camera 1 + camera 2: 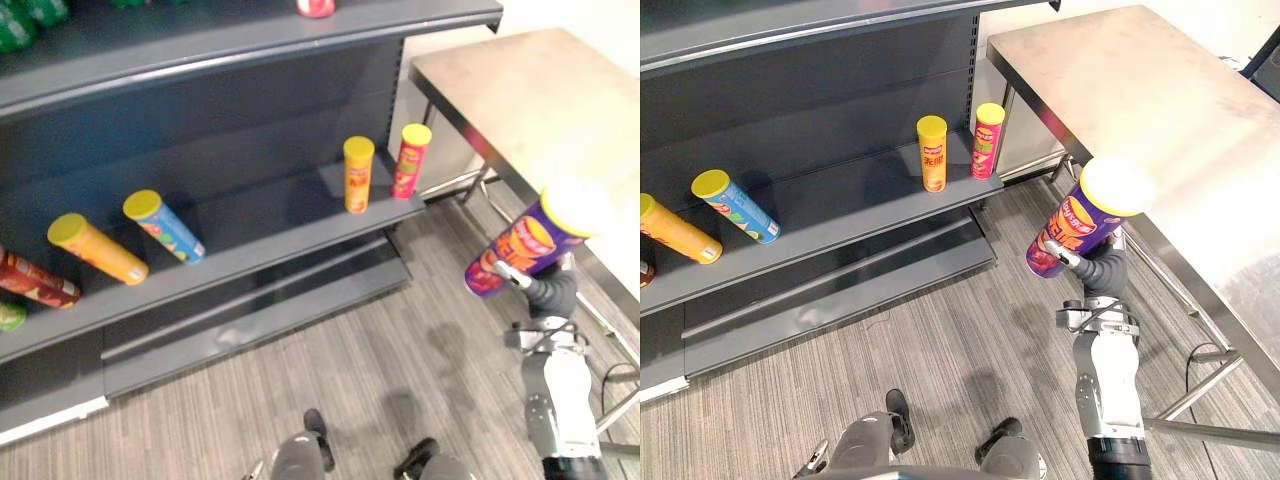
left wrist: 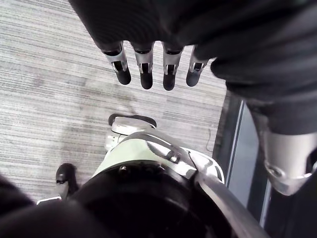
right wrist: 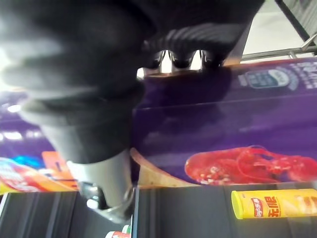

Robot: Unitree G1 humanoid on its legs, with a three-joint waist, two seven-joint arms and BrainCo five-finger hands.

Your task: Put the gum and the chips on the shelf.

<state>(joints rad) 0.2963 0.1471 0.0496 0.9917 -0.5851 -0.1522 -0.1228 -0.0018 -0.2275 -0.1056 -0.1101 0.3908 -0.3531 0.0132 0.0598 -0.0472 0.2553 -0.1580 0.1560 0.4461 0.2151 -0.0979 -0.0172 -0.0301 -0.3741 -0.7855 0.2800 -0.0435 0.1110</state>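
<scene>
Right hand [image 1: 1098, 268] is clamped round the purple chips can [image 1: 1077, 228], fingertips mostly hidden behind it. The can is up in the air between shelf [image 1: 840, 215] and table [image 1: 1160, 100], tilted, with its yellow lid [image 1: 1117, 185] high toward the table and its base low toward the shelf. Left hand [image 2: 144, 67] hangs slack-fingered over the floor [image 2: 49, 74].
</scene>
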